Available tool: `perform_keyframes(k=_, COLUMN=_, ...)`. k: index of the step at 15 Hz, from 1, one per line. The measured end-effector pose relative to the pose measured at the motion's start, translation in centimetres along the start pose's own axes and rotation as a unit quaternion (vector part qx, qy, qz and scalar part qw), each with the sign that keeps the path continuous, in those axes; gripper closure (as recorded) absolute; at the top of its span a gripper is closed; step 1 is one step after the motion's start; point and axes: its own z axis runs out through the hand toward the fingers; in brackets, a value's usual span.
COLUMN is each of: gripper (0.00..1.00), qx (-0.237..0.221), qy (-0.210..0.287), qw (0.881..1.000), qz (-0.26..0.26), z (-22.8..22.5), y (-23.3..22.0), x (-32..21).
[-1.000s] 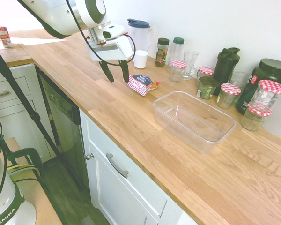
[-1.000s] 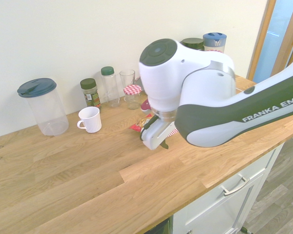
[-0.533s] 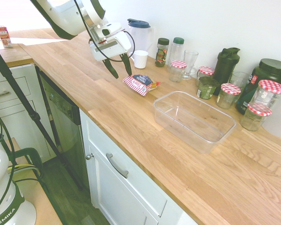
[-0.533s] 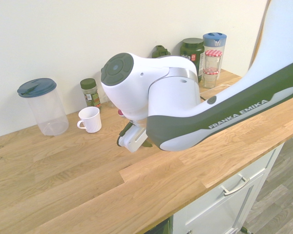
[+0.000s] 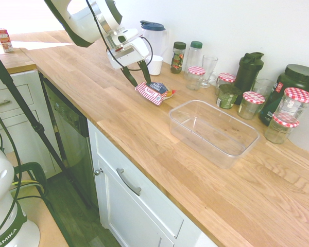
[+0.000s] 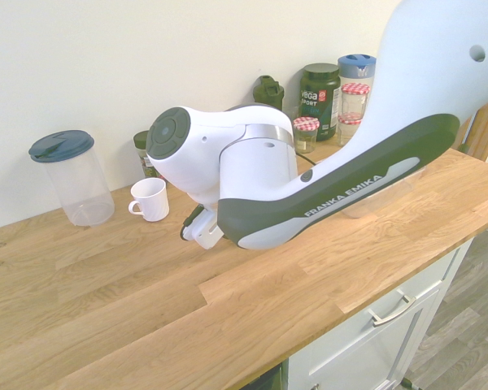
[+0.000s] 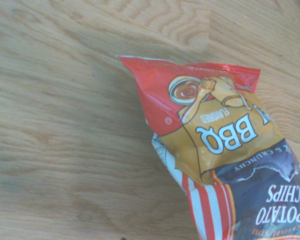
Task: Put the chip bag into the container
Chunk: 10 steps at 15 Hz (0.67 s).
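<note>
Viewed from the first exterior camera, the white cabinet [image 5: 144,206] with a curved metal handle [image 5: 129,182] is nearest, below the light wooden countertop [image 5: 100,100]. The container, a shallow, clear plastic rectangular tub [image 5: 236,154] with rounded corners, stands upright on the countertop.

Beyond the container, toward the arm, lies the chip bag, a crinkled packet [image 5: 153,93] with red-and-white stripes, a dark blue panel and a yellow-brown and red end. It rests on the countertop, outside the container. The wrist view shows the lettering "BBQ" and "POTATO CHIPS".

The two-finger gripper [image 5: 142,84] is angled down at the bag. Its jaws are set wide, with nothing clamped between them. Contact between fingertips and bag cannot be determined.

Farther back, glass jars with red-checked lids [image 5: 251,104] stand near a dark shaker bottle [image 5: 249,72] and a large dark green tub [image 5: 293,85]. Beyond the gripper are a white mug [image 5: 155,65], a dark-lidded spice jar [image 5: 178,57] and a clear plastic pitcher with a blue lid [image 5: 154,41].
</note>
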Motion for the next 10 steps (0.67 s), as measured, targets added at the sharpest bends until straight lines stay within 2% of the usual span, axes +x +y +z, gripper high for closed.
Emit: perform_keyframes(k=10, gripper=1.0, qx=-0.023, qy=0.016, qw=1.0, qz=0.003, z=2.5, y=-0.8, x=0.4)
